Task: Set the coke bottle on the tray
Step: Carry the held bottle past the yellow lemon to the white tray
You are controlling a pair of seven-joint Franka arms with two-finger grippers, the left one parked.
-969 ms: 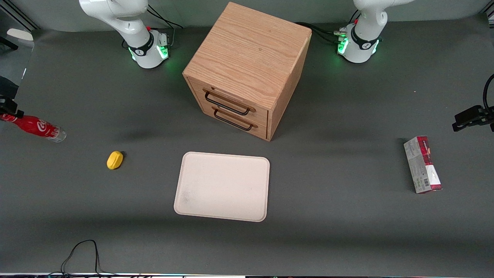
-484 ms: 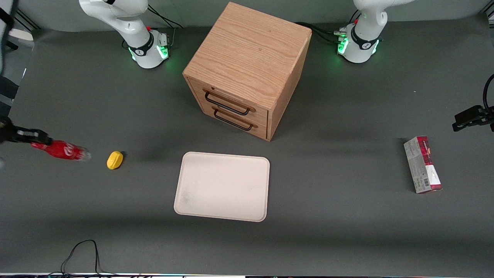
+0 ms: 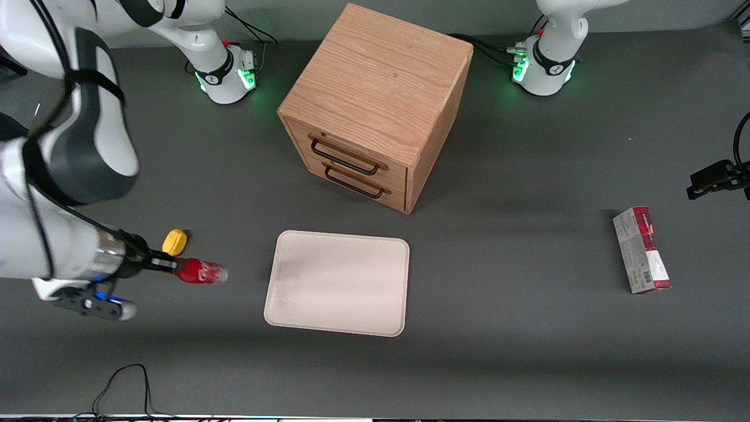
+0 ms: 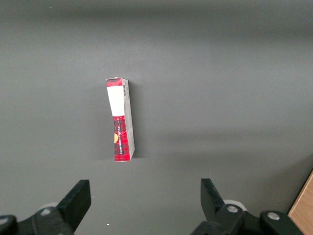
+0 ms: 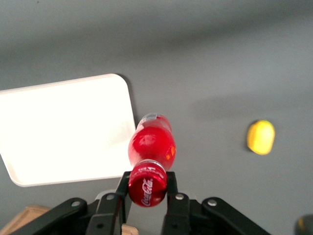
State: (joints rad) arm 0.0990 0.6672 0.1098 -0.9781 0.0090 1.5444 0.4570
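The gripper (image 3: 166,265), clamped on the bottle's (image 3: 201,272) neck, held it upright above the table between a yellow object (image 3: 174,241) and the tray (image 3: 338,282); it probably needed carrying fully over the tray, then lowering gently.

Wooden drawer cabinet (image 3: 375,105) on dark grey table (image 3: 527,351).

Black tool (image 3: 159,263) beside the yellow lemon (image 3: 174,241) grips a red bottle (image 3: 200,272) with white script — cream-pink tray (image 3: 337,283), oak-grain cabinet (image 3: 375,102), red-and-grey carton (image 3: 641,249), dark grey surface (image 3: 527,351).
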